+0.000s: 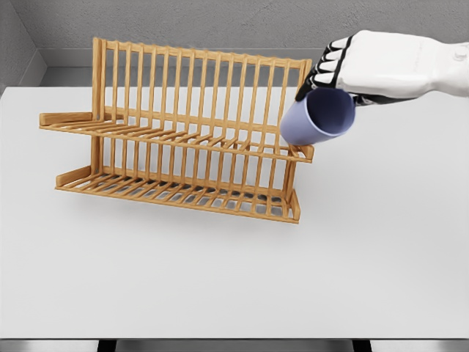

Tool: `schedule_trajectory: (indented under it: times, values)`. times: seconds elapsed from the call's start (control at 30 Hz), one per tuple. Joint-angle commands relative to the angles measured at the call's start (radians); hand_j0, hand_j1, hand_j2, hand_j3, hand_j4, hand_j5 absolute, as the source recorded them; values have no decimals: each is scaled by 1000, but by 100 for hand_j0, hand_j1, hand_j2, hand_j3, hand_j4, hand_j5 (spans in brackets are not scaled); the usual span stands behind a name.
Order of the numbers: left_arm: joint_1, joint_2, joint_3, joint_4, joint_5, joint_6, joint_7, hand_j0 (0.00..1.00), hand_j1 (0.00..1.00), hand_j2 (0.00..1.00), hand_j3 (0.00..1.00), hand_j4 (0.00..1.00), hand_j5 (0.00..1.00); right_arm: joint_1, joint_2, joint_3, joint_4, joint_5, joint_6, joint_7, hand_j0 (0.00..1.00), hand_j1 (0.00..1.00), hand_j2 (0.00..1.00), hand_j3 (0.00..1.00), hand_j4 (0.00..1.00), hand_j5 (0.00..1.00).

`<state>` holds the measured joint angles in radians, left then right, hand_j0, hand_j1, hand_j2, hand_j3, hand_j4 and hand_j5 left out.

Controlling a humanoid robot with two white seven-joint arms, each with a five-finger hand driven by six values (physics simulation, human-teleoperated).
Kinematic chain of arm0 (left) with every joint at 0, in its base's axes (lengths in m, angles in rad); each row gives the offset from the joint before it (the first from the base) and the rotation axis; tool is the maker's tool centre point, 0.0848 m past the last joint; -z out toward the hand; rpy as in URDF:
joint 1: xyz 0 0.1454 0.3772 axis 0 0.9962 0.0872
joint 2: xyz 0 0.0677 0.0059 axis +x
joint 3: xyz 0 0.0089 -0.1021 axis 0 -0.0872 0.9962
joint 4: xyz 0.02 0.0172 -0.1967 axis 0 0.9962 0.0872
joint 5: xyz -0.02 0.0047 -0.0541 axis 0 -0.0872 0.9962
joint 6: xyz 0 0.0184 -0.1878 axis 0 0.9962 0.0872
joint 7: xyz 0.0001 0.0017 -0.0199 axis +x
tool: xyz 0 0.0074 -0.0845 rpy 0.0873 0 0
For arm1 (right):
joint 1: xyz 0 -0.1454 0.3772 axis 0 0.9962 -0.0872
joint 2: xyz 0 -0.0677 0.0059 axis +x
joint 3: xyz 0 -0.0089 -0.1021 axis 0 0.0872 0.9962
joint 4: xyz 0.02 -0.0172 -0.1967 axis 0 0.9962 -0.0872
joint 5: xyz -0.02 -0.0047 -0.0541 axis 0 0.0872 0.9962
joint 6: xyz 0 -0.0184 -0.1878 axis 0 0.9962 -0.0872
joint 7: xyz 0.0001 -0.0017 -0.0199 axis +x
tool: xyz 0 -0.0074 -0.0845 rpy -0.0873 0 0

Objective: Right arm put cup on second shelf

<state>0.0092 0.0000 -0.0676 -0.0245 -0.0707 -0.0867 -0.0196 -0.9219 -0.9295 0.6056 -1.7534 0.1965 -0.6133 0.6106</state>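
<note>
On a plain white desk set against a grey wall, a two-tier wooden dish rack of slim honey-coloured slats stands at left of centre, its tall slatted back rising behind two shelves that slope slightly down towards the right. At the rack's left side the lower shelf rests on the desk, while the upper, second shelf runs above it from a short wooden end rail at left to a matching rail at right. Both shelves carry nothing on their slats. Further right, at the rack's right end, a pale lavender-blue cylindrical cup hangs in the air, tilted so that its open mouth faces right and towards the camera, its darker inside visible. Its lower edge sits just above the right end rail of the second shelf; whether it touches the wood cannot be told. At far right, the robot's white right hand, its arm entering from the picture's right edge, grips the cup from above, its black-jointed fingers closed around the cup's upper wall near the top right corner of the rack's back.
</note>
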Motion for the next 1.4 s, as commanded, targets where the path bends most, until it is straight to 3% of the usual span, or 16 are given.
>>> schedule_trajectory:
  times: [0.0, 0.2, 0.37, 0.53, 0.63, 0.67, 0.7, 0.73, 0.83, 0.97, 1.0, 1.1, 1.17, 1.27, 1.37]
  values:
    - [0, 0, 0, 0, 0, -1, 0, 100, 100, 100, 100, 100, 100, 0, 6, 20, 0, -5, 2, 0, 62, 62, 62, 62, 62, 62]
    - [0, 0, 0, 0, 0, 1, 0, 100, 100, 100, 100, 100, 100, -29, 37, 88, 0, -5, 2, 0, 62, 62, 62, 62, 62, 62]
    - [0, 0, 0, 0, 0, -1, 0, 100, 100, 100, 100, 100, 100, -61, 75, 148, 2, -5, 52, 0, 64, 64, 64, 64, 64, 64]
    - [0, 0, 0, 0, 0, 1, 1, 100, 100, 100, 100, 100, 100, -66, 77, 149, 2, -3, 61, 0, 64, 64, 64, 64, 64, 64]
    - [0, 0, 0, 0, 0, -1, 1, 100, 100, 100, 100, 100, 100, -66, 80, 149, 2, -3, 93, 0, 70, 70, 70, 70, 70, 70]
    - [0, 0, 0, 0, 0, 1, 1, 100, 100, 100, 100, 100, 100, -67, 80, 149, 0, -3, 101, 0, 90, 90, 90, 90, 90, 90]
    - [0, 0, 0, 0, 0, -1, 1, 100, 100, 100, 100, 100, 100, -75, 80, 148, 0, -3, 110, 0, 100, 100, 100, 100, 100, 100]
    - [0, 0, 0, 0, 0, 1, 0, 100, 100, 100, 100, 100, 100, -77, 78, 145, 0, -2, 109, 0, 100, 100, 100, 100, 100, 100]
    - [0, 0, 0, 0, 0, 1, 0, 100, 100, 100, 100, 100, 100, -106, 77, 123, 0, -2, 103, 0, 100, 100, 100, 100, 100, 100]
    - [0, 0, 0, 0, 0, 1, 0, 100, 100, 100, 100, 100, 100, -83, 3, -76, 0, -5, 57, 0, 100, 100, 100, 100, 100, 100]
    - [0, 0, 0, 0, 0, 1, 0, 100, 100, 100, 100, 100, 100, -57, -14, -148, 0, -5, 37, 0, 100, 100, 100, 100, 100, 100]
    - [0, 0, 0, 0, 0, -1, 0, 100, 100, 100, 100, 100, 100, 190, -5, -447, 0, -5, 2, 0, 100, 100, 100, 100, 100, 100]
    - [0, 0, 0, 1, 0, 1, 0, 100, 100, 100, 100, 100, 100, 322, 15, -540, 0, -5, 2, 0, 100, 100, 100, 100, 100, 100]
    - [0, 0, 0, 0, 0, -1, 0, 100, 100, 100, 100, 100, 100, 492, 52, -575, 0, -5, 2, 0, 100, 100, 100, 100, 100, 100]
    - [0, 0, 0, 1, 0, 1, 0, 100, 100, 100, 100, 100, 100, 529, 72, -573, 0, -5, 2, 0, 100, 100, 100, 100, 100, 100]
